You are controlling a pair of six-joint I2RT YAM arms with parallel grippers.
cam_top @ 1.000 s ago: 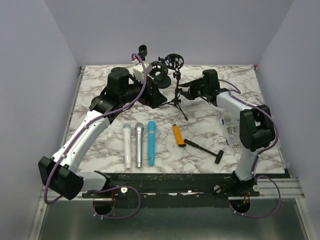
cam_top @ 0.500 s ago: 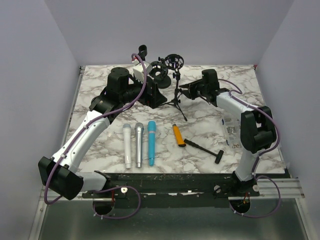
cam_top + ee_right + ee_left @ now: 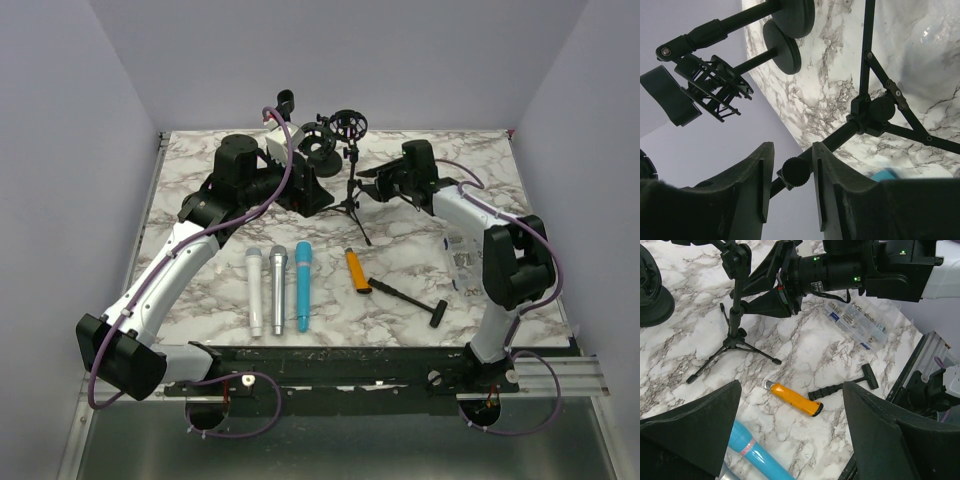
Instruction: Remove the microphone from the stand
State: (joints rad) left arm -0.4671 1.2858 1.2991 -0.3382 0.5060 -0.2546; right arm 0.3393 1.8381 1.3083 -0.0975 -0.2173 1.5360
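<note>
A black tripod stand (image 3: 352, 192) stands mid-table with an empty shock mount (image 3: 349, 122) on top. Left of it are round-based desk stands (image 3: 322, 148); one carries a small black microphone (image 3: 285, 100) holder high at the back, which also shows in the right wrist view (image 3: 667, 95). My right gripper (image 3: 368, 182) is open, its jaws either side of the tripod pole (image 3: 840, 140) and its knob (image 3: 796, 172), not clamped. My left gripper (image 3: 312, 195) is open and empty above the table, left of the tripod (image 3: 735, 315).
White (image 3: 255, 290), silver (image 3: 277, 285) and blue (image 3: 302, 285) microphones lie side by side at the front. An orange knife (image 3: 357, 270), a black T-handled tool (image 3: 410, 298) and a clear parts box (image 3: 462, 260) lie to the right.
My right gripper has barely moved, its jaws still around the tripod pole. The left arm has not visibly moved.
</note>
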